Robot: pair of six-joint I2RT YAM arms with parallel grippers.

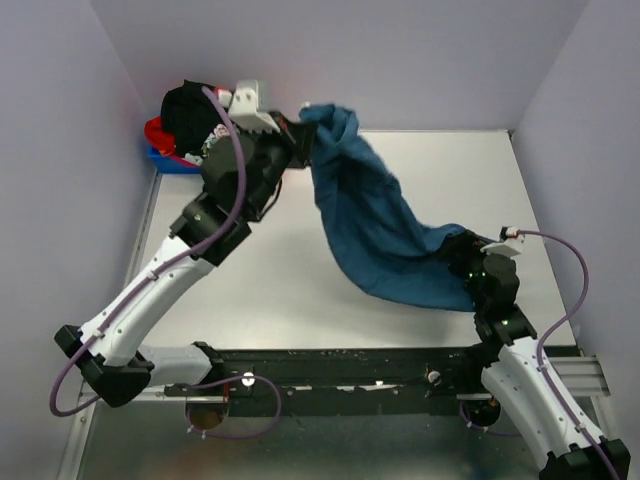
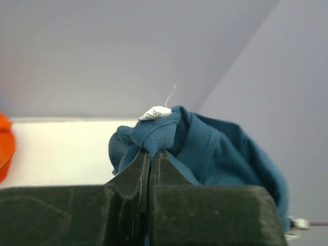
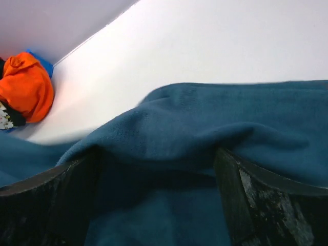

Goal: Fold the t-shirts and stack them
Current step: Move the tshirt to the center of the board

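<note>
**Teal t-shirt (image 1: pixel 370 220) hung between two end effectors over the white bench (image 1: pixel 260 290).**
The right end effector (image 3: pixel 154 166) stood wide open, with soft knit folds lying between its black fingers (image 3: pixel 46 205). The shirt sagged up to the left end effector (image 2: pixel 148 154), which was clamped tight on the ribbed collar (image 2: pixel 156 134) beside a white label (image 2: pixel 155 113). Beyond, a black t-shirt (image 1: pixel 190 105) and an orange-red t-shirt (image 1: pixel 155 130) lay heaped in the blue bin (image 1: pixel 165 160) in the far-left corner.

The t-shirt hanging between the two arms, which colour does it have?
The t-shirt is plain dark teal-blue; the top external view shows it best.
</note>
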